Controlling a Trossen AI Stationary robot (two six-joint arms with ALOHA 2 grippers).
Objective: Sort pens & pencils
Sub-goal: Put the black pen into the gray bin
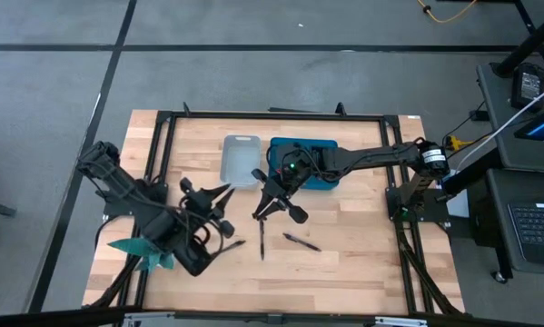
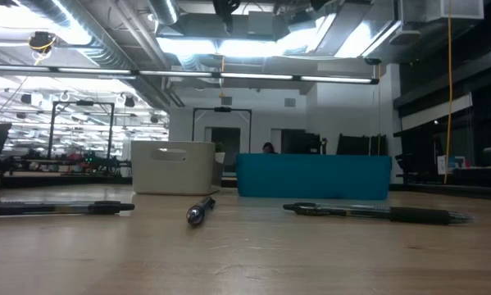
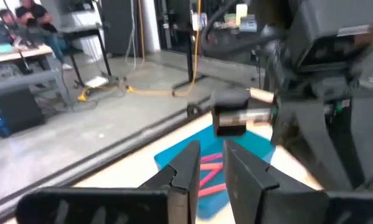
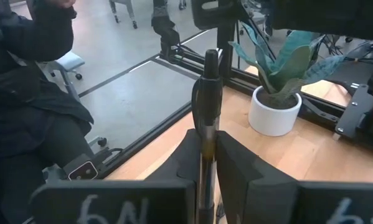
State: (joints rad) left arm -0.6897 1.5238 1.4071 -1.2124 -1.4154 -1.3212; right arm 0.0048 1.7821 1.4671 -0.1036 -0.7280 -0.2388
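Observation:
My right gripper [image 1: 270, 202] hangs over the table's middle, just in front of the blue bin [image 1: 303, 164], and is shut on a black pen [image 4: 207, 93]. My left gripper [image 1: 224, 193] is in the air to its left, pointing at it. Its fingers [image 3: 185, 167] stand a narrow gap apart with nothing between them. Three more pens lie flat on the wood: one near the left arm [image 1: 232, 245], one in the middle [image 1: 262, 241] and one to the right [image 1: 301, 242]. A white bin [image 1: 241, 161] stands left of the blue one. My right gripper pinches the black pen's barrel [image 4: 206, 144] between its two fingers. The pen's clip end [image 4: 209, 61] sticks out from between the fingertips. The pen is lifted clear of the table.
The blue bin holds pink and red sticks [image 3: 212, 163]. A potted plant in a white pot [image 4: 273, 107] stands at the table's near left corner, beside the left arm's base. A black frame [image 1: 167, 145] borders the table. A person in dark clothes [image 4: 24, 81] is beyond the table.

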